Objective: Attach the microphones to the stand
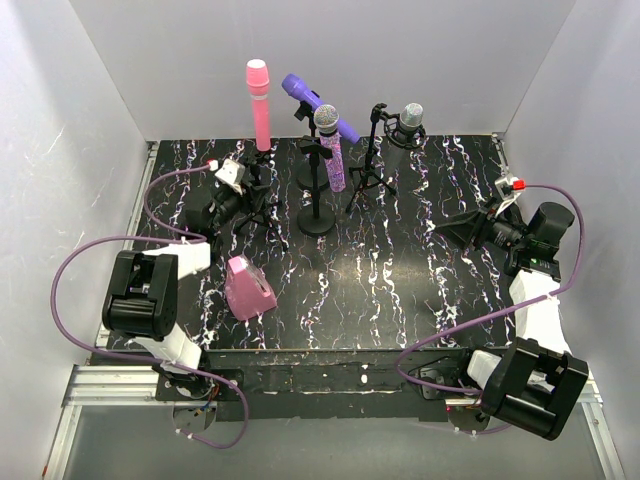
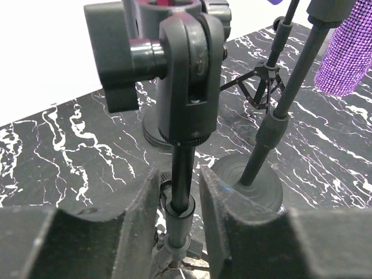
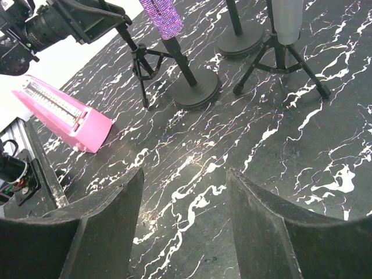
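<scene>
Spotting the pink microphone upright in its stand at the bench's rear left, long axis vertical, straight above the left pincer. Straddling that stand narrowly there; cannot tell whether gripping. Showing the right pincer wide apart, empty, much farther off.

glittery purple microphone: head cut off at top | silver-grey microphone: top cut off
</scene>
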